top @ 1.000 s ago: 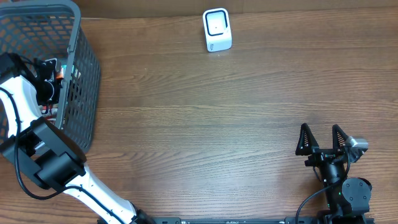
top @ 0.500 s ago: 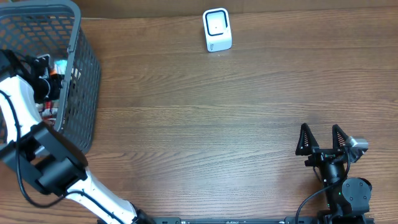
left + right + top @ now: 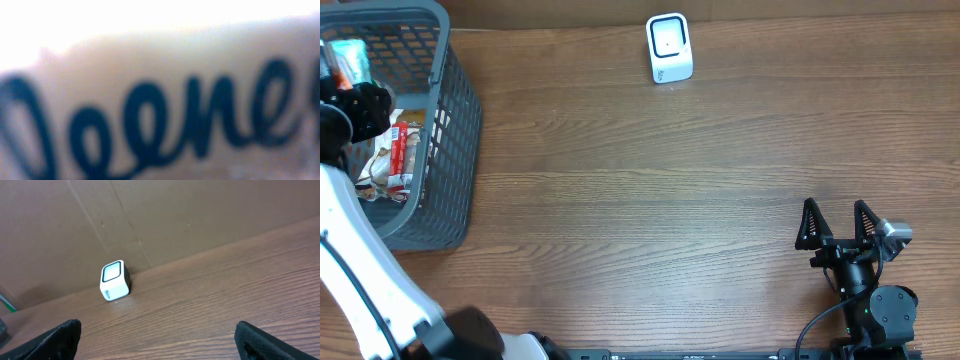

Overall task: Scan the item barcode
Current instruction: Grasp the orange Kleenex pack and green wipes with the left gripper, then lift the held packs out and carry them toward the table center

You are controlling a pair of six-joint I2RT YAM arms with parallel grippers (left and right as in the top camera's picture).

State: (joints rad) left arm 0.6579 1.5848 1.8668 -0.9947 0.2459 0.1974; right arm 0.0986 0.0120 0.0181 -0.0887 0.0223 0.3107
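**Desk:** What does the item look like from your end?

**Operator:** I see a packet (image 3: 346,60), teal and white from overhead. Its cream face fills my left wrist camera, with dark cursive lettering too blurred for me to read.

**Desk:** Which way does it lie?

**Operator:** From overhead its long axis seems to run roughly near-to-far, a bit tilted. In the wrist view the lettering slopes up to the right.

**Desk:** Where is it, and how's the grip?

**Operator:** It's over the grey basket (image 3: 448,70) at the table's (image 3: 640,200) far left, at the tip of my left gripper (image 3: 358,90). That gripper looks clamped on it, though the fingers themselves are hidden. Red-and-white packets (image 3: 395,160) lie in the basket. The white scanner (image 3: 669,47) stands well apart at the far edge. My right gripper (image 3: 838,225) sits near the right corner, jaws wide apart.
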